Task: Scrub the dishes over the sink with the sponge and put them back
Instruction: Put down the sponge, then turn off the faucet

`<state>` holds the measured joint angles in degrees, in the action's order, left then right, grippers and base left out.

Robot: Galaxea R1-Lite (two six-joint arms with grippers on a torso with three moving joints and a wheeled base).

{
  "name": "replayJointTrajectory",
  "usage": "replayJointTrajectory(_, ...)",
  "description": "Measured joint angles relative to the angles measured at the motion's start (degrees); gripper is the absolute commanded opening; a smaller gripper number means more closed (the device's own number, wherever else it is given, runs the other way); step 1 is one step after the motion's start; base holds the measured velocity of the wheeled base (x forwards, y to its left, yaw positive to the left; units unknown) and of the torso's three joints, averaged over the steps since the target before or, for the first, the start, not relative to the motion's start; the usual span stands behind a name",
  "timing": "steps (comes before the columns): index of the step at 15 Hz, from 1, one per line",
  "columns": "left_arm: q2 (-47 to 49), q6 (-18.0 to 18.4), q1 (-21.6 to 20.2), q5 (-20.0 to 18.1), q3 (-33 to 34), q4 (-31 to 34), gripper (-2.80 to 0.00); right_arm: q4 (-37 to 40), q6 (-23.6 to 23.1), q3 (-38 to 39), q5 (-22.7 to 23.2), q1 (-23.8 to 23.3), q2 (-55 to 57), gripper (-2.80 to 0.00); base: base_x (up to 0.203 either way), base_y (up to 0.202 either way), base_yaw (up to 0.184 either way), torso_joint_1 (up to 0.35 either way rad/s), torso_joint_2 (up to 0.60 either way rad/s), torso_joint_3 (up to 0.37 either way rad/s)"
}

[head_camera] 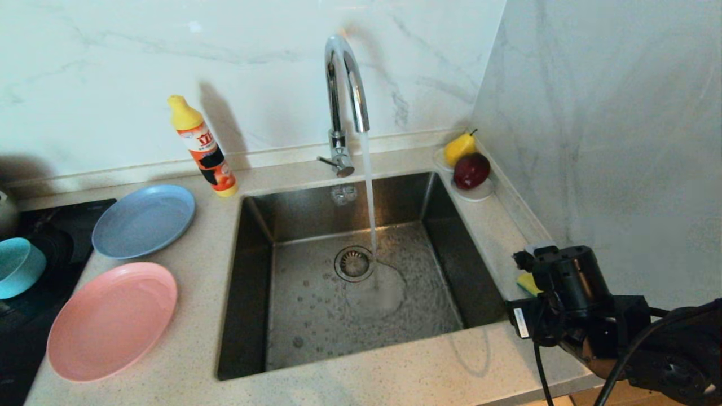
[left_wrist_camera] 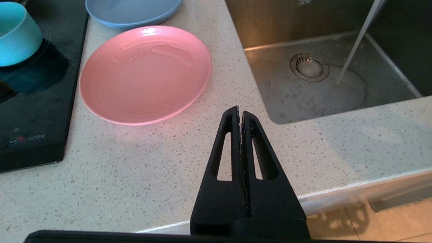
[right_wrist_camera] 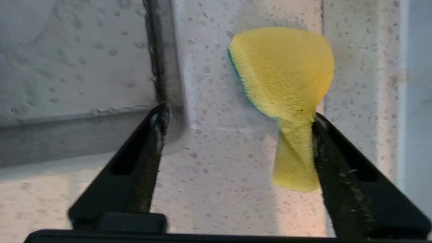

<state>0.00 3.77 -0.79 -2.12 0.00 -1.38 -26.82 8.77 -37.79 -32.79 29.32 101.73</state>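
Observation:
The bent yellow sponge (right_wrist_camera: 283,74) with its green layer lies on the counter strip right of the sink (head_camera: 254,282). My right gripper (right_wrist_camera: 240,112) stands open over it. The sponge's pinched end leans against one finger (right_wrist_camera: 337,158), while the other finger is well clear of it. In the head view only a corner of the sponge (head_camera: 527,283) peeks out from under the right hand. The pink plate (head_camera: 113,321), blue plate (head_camera: 144,220) and teal bowl (head_camera: 17,268) sit left of the sink. My left gripper (left_wrist_camera: 239,109) hangs shut and empty above the front counter.
Water runs from the chrome tap (head_camera: 344,84) onto the sink floor beside the drain (head_camera: 353,263). A detergent bottle (head_camera: 204,148) stands behind the blue plate. A pear (head_camera: 459,148) and a red fruit (head_camera: 471,170) occupy the back right corner. The black cooktop (head_camera: 34,316) is under the bowl.

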Motion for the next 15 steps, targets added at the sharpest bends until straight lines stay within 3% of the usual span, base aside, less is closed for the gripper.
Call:
replayJointTrajectory(4,0.0,0.0,0.02,0.01,0.0,0.0,-2.8,0.46,3.15,-0.64,0.27,0.26,0.3,0.0,0.0,0.0,0.0,0.0,0.0,0.0)
replayJointTrajectory(10,0.0,0.0,0.0,0.01,0.0,0.0,-2.8,5.32,13.26,-3.7,0.63,2.09,1.08,0.0,0.0,0.0,0.0,0.0,0.0,0.0)
replayJointTrajectory(15,0.0,0.0,0.0,0.01,0.0,0.0,-2.8,5.66,14.97,-4.9,0.9,3.23,1.9,0.0,0.0,0.0,0.0,0.0,0.0,0.0)
